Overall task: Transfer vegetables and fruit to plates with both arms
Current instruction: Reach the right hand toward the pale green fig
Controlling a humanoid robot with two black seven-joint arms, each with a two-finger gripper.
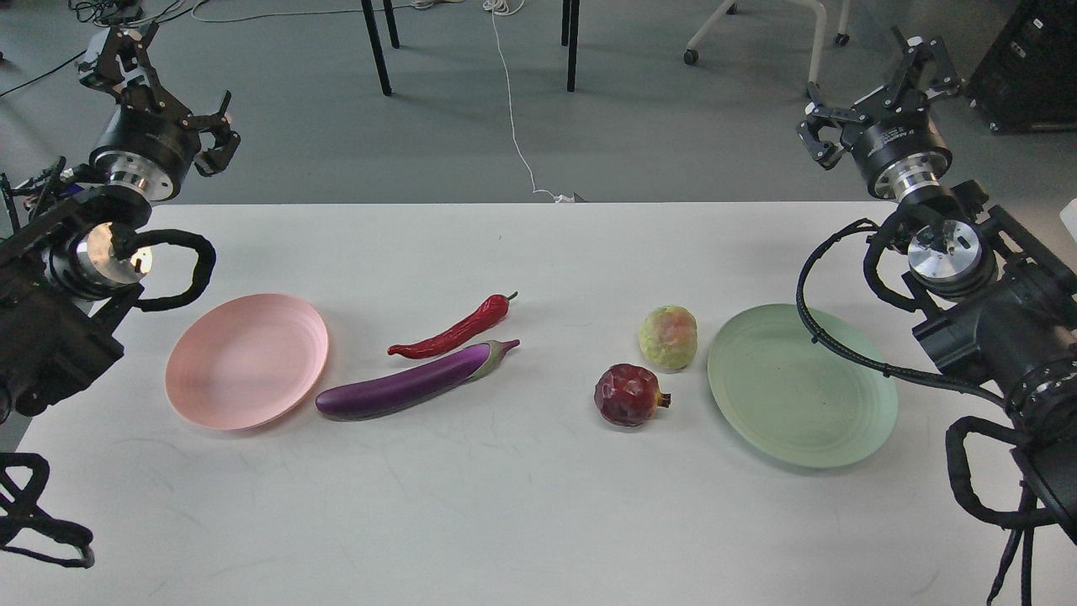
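Vegetables two: eggplant (402, 389), chili (454, 330); fruits two; plates two.

Lighting: bright, even, overhead. Shadows: soft, faint, beneath the eggplant (408, 388) and both plates. Glare: left arm's silver ring at 9 o'clock. Focus: sharp throughout.

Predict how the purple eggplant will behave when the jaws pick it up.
The eggplant looks glossy, so it may slip. It is long, so a grip near one end would probably let it tilt. Its rounded body might roll if nudged.
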